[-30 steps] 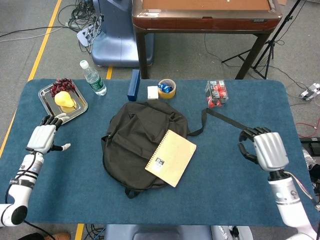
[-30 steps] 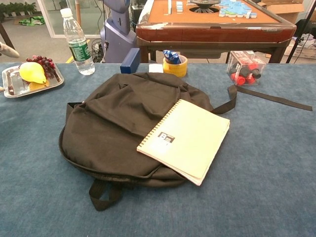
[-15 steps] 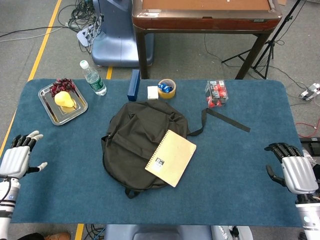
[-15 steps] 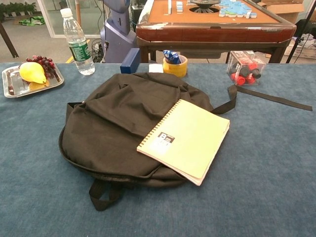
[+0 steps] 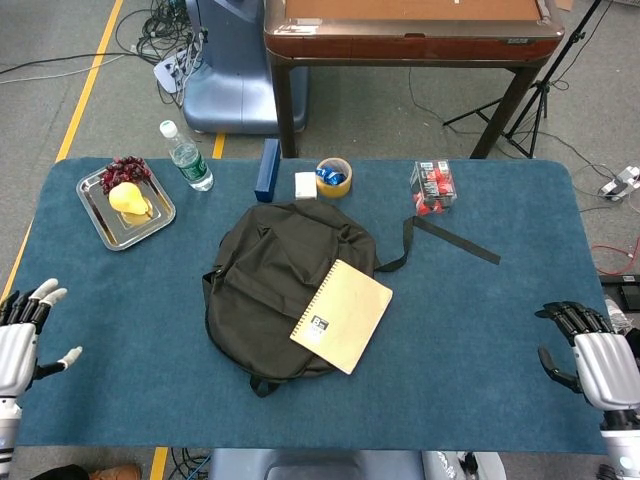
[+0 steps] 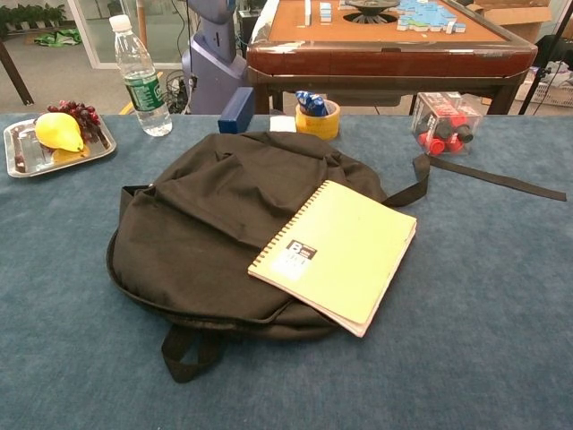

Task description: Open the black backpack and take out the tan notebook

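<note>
The left hand (image 5: 20, 345) sits at the near left edge, fingers spread, holding nothing; the right hand (image 5: 598, 358) at the near right edge looks loosely curled, apparently empty too

Bright, even indoor light from overhead casts only faint shadows; both views are sharp, without glare.

Left hand (image 5: 18, 345) cut by head-view frame edge — right hand (image 5: 600, 362) too; chest view shows neither. Notebook (image 6: 336, 253) label unreadable.
</note>
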`<move>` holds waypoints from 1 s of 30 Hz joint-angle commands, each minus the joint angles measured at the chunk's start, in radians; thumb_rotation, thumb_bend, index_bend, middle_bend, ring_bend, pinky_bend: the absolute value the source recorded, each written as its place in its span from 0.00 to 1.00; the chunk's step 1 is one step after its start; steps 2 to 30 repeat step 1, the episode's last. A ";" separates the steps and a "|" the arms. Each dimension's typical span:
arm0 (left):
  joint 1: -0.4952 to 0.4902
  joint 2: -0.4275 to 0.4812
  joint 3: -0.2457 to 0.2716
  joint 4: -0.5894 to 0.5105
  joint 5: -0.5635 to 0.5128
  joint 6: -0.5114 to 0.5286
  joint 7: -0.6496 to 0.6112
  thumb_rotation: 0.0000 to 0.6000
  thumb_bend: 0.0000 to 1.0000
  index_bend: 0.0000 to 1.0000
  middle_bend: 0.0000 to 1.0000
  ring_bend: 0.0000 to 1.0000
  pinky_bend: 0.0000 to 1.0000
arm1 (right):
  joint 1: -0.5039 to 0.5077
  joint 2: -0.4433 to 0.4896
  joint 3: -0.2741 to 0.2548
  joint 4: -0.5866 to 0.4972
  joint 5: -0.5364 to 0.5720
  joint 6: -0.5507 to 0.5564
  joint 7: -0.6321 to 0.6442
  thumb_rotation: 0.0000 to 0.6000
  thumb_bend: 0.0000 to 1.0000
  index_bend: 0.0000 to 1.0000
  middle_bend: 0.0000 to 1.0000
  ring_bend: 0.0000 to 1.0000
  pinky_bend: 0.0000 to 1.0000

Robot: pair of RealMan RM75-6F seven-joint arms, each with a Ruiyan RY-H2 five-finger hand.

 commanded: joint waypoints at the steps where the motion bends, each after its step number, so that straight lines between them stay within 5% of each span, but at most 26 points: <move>1: 0.017 -0.002 0.014 -0.003 0.021 0.002 -0.012 1.00 0.16 0.16 0.10 0.08 0.01 | -0.005 0.000 -0.004 0.010 -0.010 -0.007 0.028 1.00 0.42 0.30 0.24 0.16 0.22; 30: 0.017 -0.002 0.014 -0.003 0.021 0.002 -0.012 1.00 0.16 0.16 0.10 0.08 0.01 | -0.005 0.000 -0.004 0.010 -0.010 -0.007 0.028 1.00 0.42 0.30 0.24 0.16 0.22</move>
